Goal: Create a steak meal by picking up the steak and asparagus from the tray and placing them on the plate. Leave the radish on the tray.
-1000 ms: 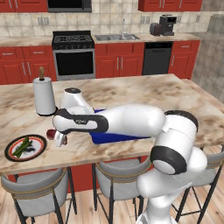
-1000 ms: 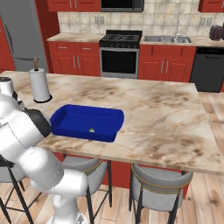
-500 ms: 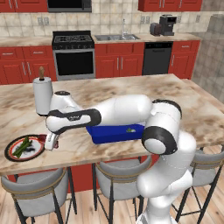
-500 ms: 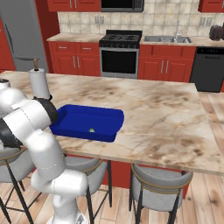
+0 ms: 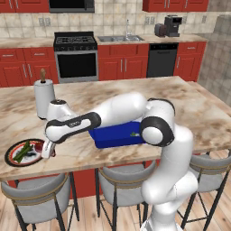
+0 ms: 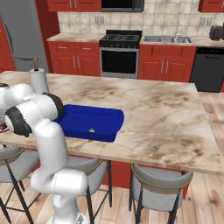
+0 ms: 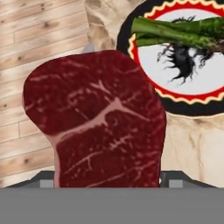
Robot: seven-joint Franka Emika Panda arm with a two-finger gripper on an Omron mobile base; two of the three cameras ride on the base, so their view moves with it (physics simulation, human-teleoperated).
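Left base view: the arm reaches far left across the counter (image 5: 180, 108), hand turned down at its front edge — the gripper (image 5: 47, 151) hangs at the right rim of the plate (image 5: 11, 155), where the asparagus (image 5: 23, 151) lies.

Right base view: the radish (image 6: 92, 129) sits in the tray (image 6: 94, 114), near its front wall.

Hand view: the steak (image 7: 96, 118) stands between widely spread jaws — held, beside the plate.
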